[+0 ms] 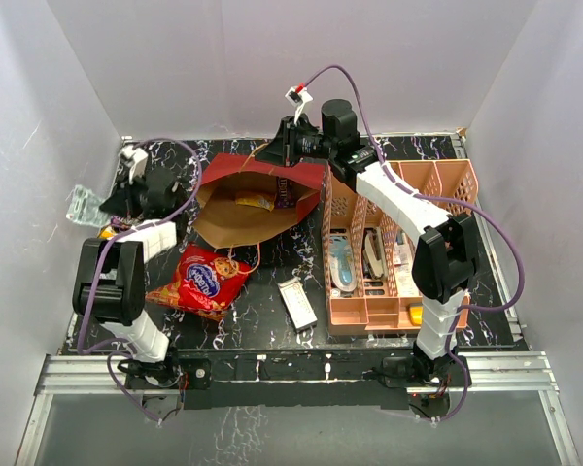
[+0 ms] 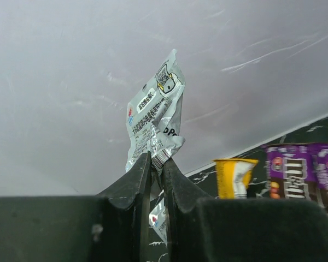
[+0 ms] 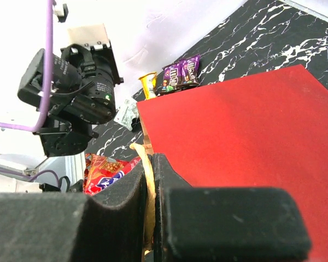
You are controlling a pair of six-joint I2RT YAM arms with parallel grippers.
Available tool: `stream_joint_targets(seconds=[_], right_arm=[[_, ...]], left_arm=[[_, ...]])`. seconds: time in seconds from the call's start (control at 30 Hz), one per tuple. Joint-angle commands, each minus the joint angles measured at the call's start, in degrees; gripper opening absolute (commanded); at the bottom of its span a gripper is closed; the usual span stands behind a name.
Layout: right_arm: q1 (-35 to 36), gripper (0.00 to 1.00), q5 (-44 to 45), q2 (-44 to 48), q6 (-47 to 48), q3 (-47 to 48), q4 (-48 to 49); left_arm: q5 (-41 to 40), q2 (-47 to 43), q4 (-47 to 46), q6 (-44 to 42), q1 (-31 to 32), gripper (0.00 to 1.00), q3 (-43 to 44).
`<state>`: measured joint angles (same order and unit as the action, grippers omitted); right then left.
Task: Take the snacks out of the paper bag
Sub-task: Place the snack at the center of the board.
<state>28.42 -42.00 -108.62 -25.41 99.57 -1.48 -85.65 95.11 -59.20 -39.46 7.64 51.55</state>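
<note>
The paper bag lies on its side at the back of the table, dark red outside, its brown mouth facing the front. My right gripper is shut on its tan cord handle at the bag's far edge. An orange-yellow packet and a purple packet lie in the mouth. My left gripper is shut on a whitish printed snack packet, held up off the table's left edge. The large red snack bag lies on the table in front of the paper bag.
A small white box lies to the right of the red snack bag. The pink rack with stationery fills the right half of the table. White walls close in the back and both sides.
</note>
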Motion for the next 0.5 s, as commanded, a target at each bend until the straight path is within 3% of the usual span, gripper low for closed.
stream_joint_targets(seconds=[0.0,0.23,0.33,0.47], right_arm=[[-0.28,0.08,-0.89,2.70,-0.37,1.24,3.23],[-0.30,0.08,-1.14,2.46,-0.68,1.57,3.30],[-0.29,0.08,-1.42,2.36,-0.87,1.48,3.36],[-0.23,0.08,-1.28,2.51,-0.87,1.23,3.26]], left_arm=[[-10.32,-3.41,-13.60,2.68,-1.92,0.00,-6.23],[-10.39,-1.04,-29.96,-3.59,-3.30,0.00,-12.10],[-10.45,2.15,-43.06,-9.02,-3.65,0.00,-13.81],[-10.46,5.28,-43.67,-6.36,-4.46,0.00,-14.97]])
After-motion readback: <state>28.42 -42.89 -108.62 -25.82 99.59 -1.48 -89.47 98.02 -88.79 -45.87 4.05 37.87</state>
